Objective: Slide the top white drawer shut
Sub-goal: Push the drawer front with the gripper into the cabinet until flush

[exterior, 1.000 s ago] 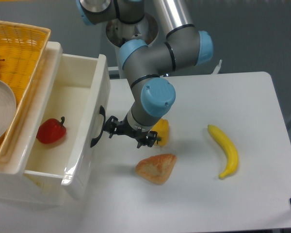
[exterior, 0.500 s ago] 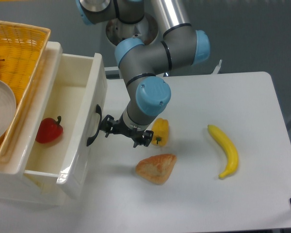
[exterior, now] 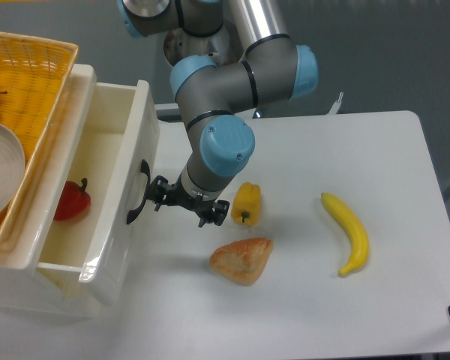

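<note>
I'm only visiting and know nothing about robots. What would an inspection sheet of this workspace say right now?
Surface: white table, mostly bare.
Job's things: top white drawer partly open, red pepper inside.
Clutter: yellow pepper, bread piece, banana on the table; yellow wicker basket holding a plate on the cabinet.
Grippers: gripper at the drawer's black handle; jaws open.
Cables: nothing seen.
Surroundings: grey wall behind.

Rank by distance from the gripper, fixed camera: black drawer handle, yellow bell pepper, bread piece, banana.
From the gripper:
1. Black arched handle on the top white drawer, just to the gripper's left in the image.
2. Small yellow bell pepper and golden-brown bread piece, too close to call: the pepper sits right, the bread lower right.
3. Long yellow banana, far right on the white table.
</note>
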`<state>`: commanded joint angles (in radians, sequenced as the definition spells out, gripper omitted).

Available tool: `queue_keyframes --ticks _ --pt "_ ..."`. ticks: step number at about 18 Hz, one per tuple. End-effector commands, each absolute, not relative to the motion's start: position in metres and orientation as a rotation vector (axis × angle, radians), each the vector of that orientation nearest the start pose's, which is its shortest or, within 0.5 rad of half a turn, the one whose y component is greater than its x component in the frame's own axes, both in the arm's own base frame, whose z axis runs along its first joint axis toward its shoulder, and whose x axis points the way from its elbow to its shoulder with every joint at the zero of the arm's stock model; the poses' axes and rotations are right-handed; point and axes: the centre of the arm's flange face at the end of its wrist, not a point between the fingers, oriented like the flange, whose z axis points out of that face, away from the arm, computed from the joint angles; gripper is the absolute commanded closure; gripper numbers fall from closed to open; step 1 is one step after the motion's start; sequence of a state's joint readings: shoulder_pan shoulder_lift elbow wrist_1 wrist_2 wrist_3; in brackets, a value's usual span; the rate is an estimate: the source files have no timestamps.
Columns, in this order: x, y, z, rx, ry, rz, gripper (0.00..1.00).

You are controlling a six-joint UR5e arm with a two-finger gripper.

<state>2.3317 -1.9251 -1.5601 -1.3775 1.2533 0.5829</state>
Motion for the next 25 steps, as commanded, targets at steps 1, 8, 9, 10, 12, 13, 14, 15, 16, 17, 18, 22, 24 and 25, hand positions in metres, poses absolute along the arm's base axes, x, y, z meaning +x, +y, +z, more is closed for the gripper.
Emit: queue_keyframes --ticks 1,8,9,10,12,13,14,15,16,17,18,22,24,25 --pt "-0.295 0.549 0.320 -3.003 -0.302 -0.518 0.00" --pt "-0.287 0.553 0.321 -3.005 -0.306 -0.519 0.00" --pt "-0.285 0.555 0.321 -3.006 -0.299 -0.519 0.00" --pt "-0.285 0.555 0.321 -3.006 -0.299 -0.519 0.00" --pt "-0.284 0.555 0.322 -3.003 -0.296 -0.518 0.00" --pt "-0.283 0.556 0.324 -2.998 -0.296 -0.523 0.00" --pt "-0.282 0.556 0.324 -2.995 -0.294 -0.527 0.00" --pt "-0.279 0.558 0.324 -2.994 -0.292 -0.531 0.00" --pt "-0.276 0.560 0.324 -2.995 -0.296 -0.531 0.00" --pt "-0.275 0.561 0.324 -2.996 -0.301 -0.531 0.00" --pt "-0.274 0.561 0.324 -2.997 -0.301 -0.532 0.00" --pt "-0.267 0.565 0.325 -2.998 -0.302 -0.530 0.00" --pt "-0.264 0.566 0.325 -2.998 -0.295 -0.532 0.00" --pt "-0.263 0.567 0.326 -2.998 -0.290 -0.530 0.00"
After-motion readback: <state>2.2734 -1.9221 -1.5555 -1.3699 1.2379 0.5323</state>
